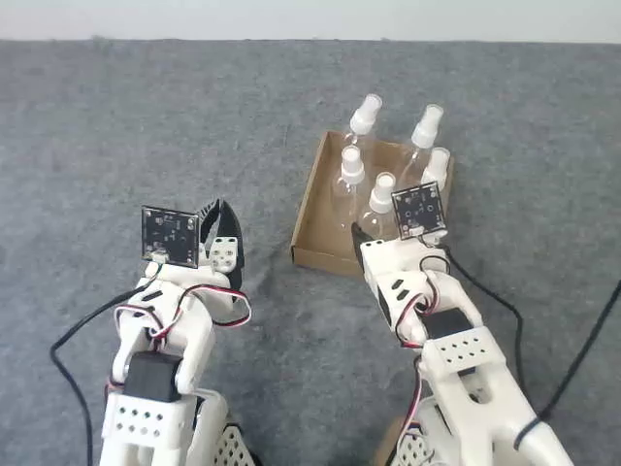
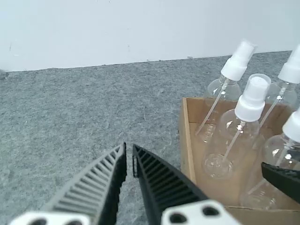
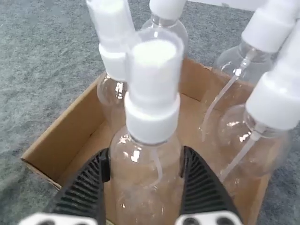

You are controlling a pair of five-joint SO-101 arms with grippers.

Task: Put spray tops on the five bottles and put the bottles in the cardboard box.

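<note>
all five bottles (image 1: 349, 194), spray tops (image 1: 366, 112) fitted, stand in the cardboard box (image 1: 309, 199); right claw (image 3: 146, 160) clasps the nearest bottle (image 3: 146, 133), apparently only release remains. left claw (image 2: 130, 157) narrow, empty.

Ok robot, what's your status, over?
Left gripper shut, empty, over the felt. Right gripper shut on near bottle, standing in cardboard box. All five topped, boxed. Nothing in the way.

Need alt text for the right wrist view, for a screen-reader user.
The right claw clasps a clear bottle with a white spray top, standing in the cardboard box. Four other bottles, also topped, stand around it.
</note>
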